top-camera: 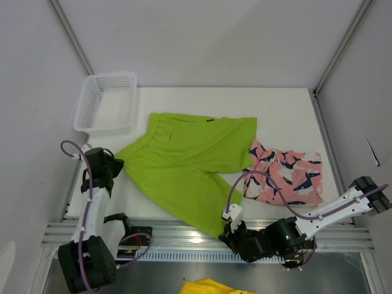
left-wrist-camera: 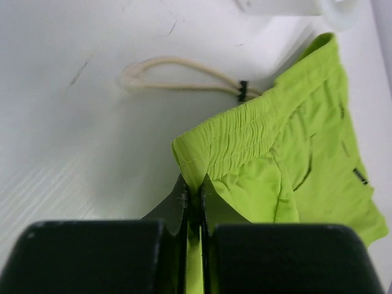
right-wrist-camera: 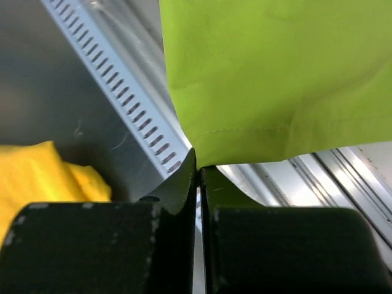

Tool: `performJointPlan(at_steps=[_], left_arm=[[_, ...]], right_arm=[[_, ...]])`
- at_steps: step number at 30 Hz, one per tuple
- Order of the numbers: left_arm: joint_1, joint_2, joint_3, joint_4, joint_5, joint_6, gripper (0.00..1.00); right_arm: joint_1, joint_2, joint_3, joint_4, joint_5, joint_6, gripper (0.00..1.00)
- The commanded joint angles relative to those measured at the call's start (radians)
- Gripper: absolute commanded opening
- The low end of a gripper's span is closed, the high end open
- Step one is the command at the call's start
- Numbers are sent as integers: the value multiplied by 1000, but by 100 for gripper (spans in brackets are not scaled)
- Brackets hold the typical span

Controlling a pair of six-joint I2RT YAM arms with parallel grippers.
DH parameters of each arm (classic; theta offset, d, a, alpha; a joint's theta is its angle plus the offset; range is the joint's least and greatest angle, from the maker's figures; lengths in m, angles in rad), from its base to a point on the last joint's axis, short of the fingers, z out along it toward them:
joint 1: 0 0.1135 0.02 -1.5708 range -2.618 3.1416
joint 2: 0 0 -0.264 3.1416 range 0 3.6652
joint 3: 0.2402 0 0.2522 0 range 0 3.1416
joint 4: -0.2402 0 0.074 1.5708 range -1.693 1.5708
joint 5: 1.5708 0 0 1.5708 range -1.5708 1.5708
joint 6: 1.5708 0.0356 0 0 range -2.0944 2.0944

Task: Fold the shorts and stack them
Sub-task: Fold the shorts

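The lime green shorts (top-camera: 184,159) lie spread across the middle of the table, waistband toward the left. My left gripper (top-camera: 119,162) is at the waistband's near-left corner. In the left wrist view the left gripper (left-wrist-camera: 194,184) is shut on the gathered elastic edge of the green shorts (left-wrist-camera: 294,159). My right gripper (top-camera: 228,229) is at the table's front edge, at the tip of a leg hem. In the right wrist view the right gripper (right-wrist-camera: 197,160) pinches the hem corner of the green fabric (right-wrist-camera: 275,73). The pink shorts with the navy-and-white print (top-camera: 288,177) lie folded to the right.
A white mesh basket (top-camera: 107,101) stands at the back left corner. A cream drawstring (left-wrist-camera: 177,76) loops out from the waistband over the table. A slotted metal rail (right-wrist-camera: 116,92) runs along the front edge. Below it lies a yellow cloth (right-wrist-camera: 37,177).
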Motion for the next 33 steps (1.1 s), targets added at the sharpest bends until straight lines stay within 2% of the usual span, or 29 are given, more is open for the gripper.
performJointPlan(at_steps=[1, 7, 10, 15, 18, 22, 23, 28, 29, 30, 32, 33], left_arm=[[6, -108, 95, -240, -78, -9, 0], [5, -128, 205, -392, -64, -60, 0], [5, -78, 311, -536, -97, -49, 0], [5, 5, 407, -593, -80, -74, 0], [5, 31, 417, -580, -37, -123, 0], [5, 33, 434, -534, -29, -195, 0], [6, 33, 442, -527, -29, -206, 0], [5, 80, 528, -532, -54, -227, 0], [5, 93, 541, -537, -54, -230, 0], [5, 103, 570, -538, -49, -239, 0], [5, 131, 583, -535, -40, -249, 0], [5, 140, 601, -529, -35, -255, 0]], right_arm=[[76, 55, 123, -12, 111, 1, 0], [122, 75, 329, -239, 222, 42, 0], [136, 47, 416, -325, 276, 36, 0], [109, 14, 557, -497, 372, 45, 0], [-6, -37, 627, -534, 347, -31, 0], [-241, -114, 656, -481, 161, -183, 0], [-350, -120, 660, -476, 118, -229, 0], [-693, -71, 665, -451, -125, -339, 0], [-753, -60, 665, -444, -208, -373, 0], [-869, -48, 663, -421, -256, -392, 0], [-981, -33, 665, -393, -404, -442, 0], [-1094, -20, 670, -378, -455, -455, 0]])
